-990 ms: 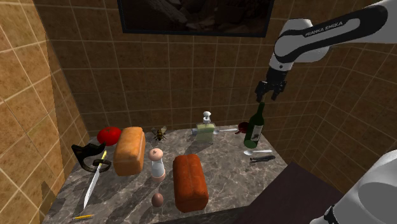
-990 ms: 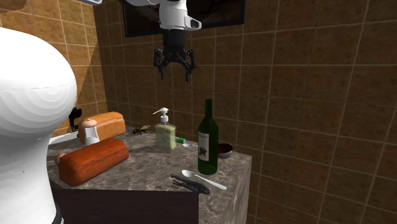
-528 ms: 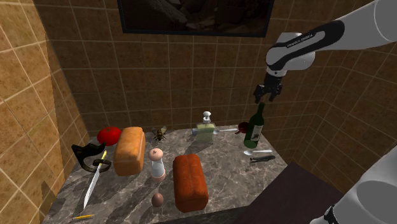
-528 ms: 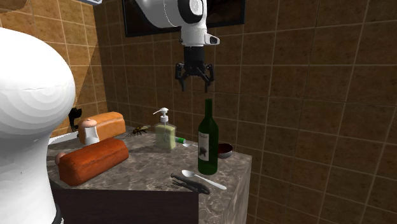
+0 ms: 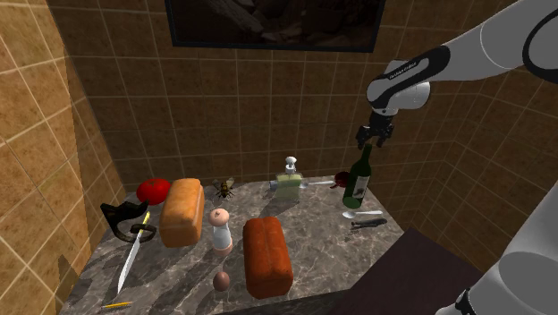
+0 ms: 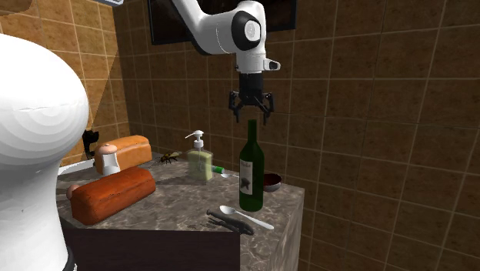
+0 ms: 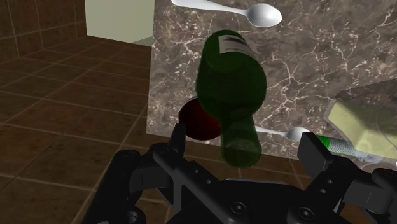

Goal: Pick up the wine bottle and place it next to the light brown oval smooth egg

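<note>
A dark green wine bottle [image 5: 359,179] [image 6: 251,169] with a pale label stands upright near the counter's far corner, at the shoulder view's right. My black gripper [image 5: 373,139] [image 6: 251,115] hangs open just over its mouth, pointing straight down. In the wrist view the bottle's neck [image 7: 242,141] lies between the spread fingers of the gripper [image 7: 247,143], and neither finger touches it. The light brown egg [image 5: 221,281] lies at the counter's near edge, beside the reddish loaf [image 5: 266,255].
On the marble counter [image 5: 313,233] stand a soap dispenser [image 5: 289,183], a golden loaf [image 5: 182,210], a shaker [image 5: 221,230] and a tomato [image 5: 153,189]. A spoon [image 5: 362,214], a dark tool [image 6: 231,223] and a red bowl [image 6: 271,182] lie close to the bottle. A knife [image 5: 132,251] lies left.
The gripper has swung across toward the bottle and sunk a little, ending right over its neck. The bottle and the other things have not moved.
</note>
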